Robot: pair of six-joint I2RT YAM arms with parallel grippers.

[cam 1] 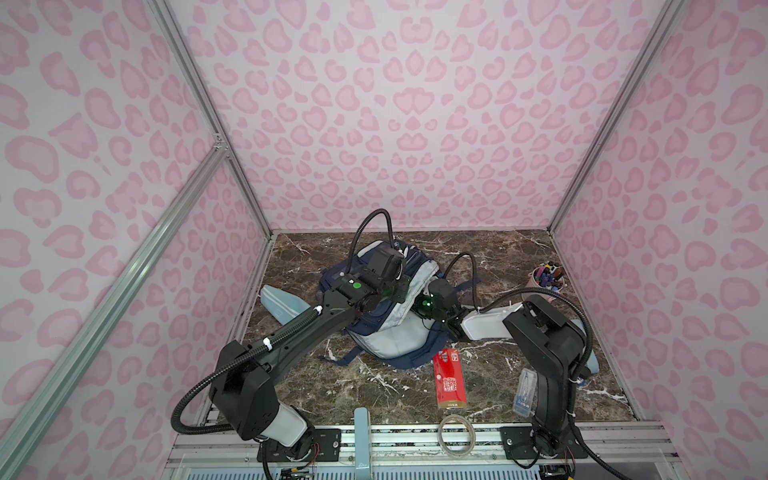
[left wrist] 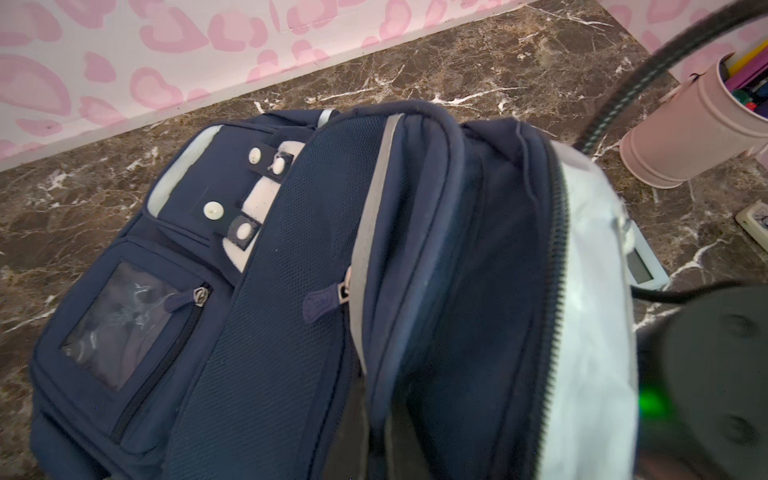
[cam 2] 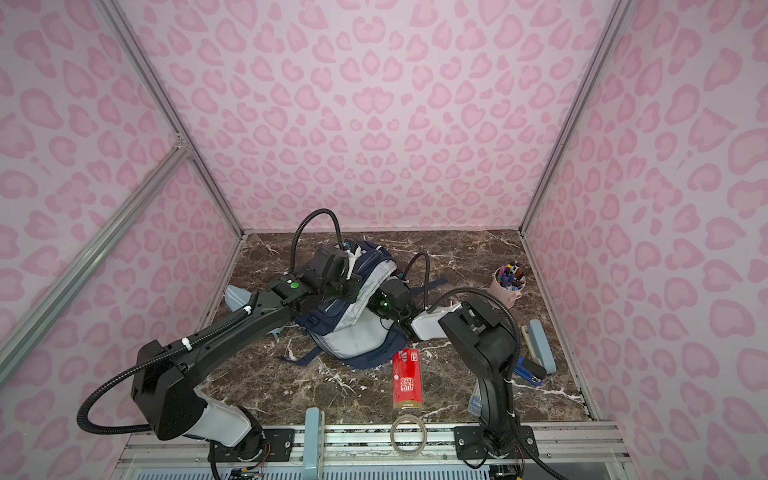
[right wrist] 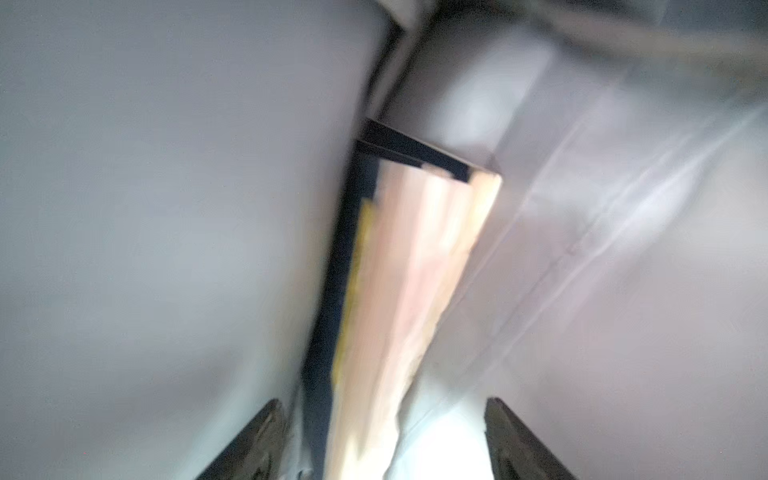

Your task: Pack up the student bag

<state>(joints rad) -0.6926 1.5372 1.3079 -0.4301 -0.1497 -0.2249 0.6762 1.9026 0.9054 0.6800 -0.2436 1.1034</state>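
Soft, even light filled both top views, with only faint shadows on the table (cam 1: pixel 374 395) under the arms, and the wide lens splayed the walls (cam 1: pixel 83 166) outward at the edges. The left wrist view was bright and fairly sharp on the bag (left wrist: pixel 291 291), but a dark arm (left wrist: pixel 715 374) close to the lens sat out of focus, a green glow smeared beside it. And the right wrist view was badly smeared: washed-out grey all over, one peach strip (right wrist: pixel 415 270) streaked lengthwise.
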